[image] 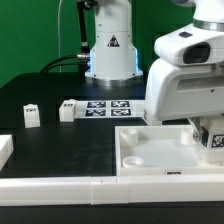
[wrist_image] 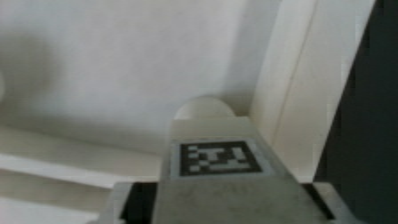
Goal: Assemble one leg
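The gripper [wrist_image: 217, 196] is clamped on the leg [wrist_image: 215, 152], holding it tip-down over a corner of the tray [image: 150, 152], at the exterior view's right. Whether the tip touches, I cannot tell. The risk I judge likeliest is that the tip, close to the raised rim, catches there and twists the leg askew in the grip. Counted: one held leg, three more white pieces on the worktop [image: 60, 140], namely one spare leg [image: 31, 116], a second spare leg [image: 68, 110] and a block cut off at the exterior view's left edge, one tray and one marker board [image: 108, 106].
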Controlling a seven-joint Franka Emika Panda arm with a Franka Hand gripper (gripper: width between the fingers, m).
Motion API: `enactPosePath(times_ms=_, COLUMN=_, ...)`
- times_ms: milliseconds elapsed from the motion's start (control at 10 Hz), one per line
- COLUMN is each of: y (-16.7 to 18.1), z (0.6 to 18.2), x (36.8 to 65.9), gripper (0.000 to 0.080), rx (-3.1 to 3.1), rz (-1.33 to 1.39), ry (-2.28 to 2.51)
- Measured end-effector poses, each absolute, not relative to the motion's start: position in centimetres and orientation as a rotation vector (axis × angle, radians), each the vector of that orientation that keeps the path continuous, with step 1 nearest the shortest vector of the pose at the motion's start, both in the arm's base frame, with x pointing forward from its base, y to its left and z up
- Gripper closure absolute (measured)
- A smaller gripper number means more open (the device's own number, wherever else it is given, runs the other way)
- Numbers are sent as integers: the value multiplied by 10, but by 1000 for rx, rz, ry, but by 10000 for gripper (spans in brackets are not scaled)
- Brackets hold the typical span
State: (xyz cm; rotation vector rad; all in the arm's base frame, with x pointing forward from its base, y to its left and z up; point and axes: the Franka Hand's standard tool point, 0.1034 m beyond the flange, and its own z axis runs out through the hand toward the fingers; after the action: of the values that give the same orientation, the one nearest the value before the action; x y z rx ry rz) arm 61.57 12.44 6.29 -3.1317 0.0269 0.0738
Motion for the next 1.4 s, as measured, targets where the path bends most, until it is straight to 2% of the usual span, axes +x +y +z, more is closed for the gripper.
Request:
enactPosePath(times_ms=600, y=126, z=63, x=619, gripper=509, rx=-2903, rz=48, ry=1170)
enactPosePath(times_ms=800, y=127, z=63, x=619, gripper=509, rx=-2812, rz=58, ry=1359)
enactPosePath(times_ms=1000, y=128, z=63, x=619, gripper=497, rx=-2836, rz=59, ry=1304)
enactPosePath(times_ms=1100, y=128, z=63, x=619, gripper=321, rx=-2849, rz=58, ry=1278)
enactPosePath(times_ms=1200, y=130, z=63, x=618, gripper=195, rx=-2929, rz=57, ry=1079)
enactPosePath(times_ms=1300, y=130, z=62, x=619, gripper=195, rx=-2995, rz=49, ry=861)
enactPosePath(times_ms=1400, y=128, z=62, x=619, gripper=160, rx=-3041, rz=40, ry=667)
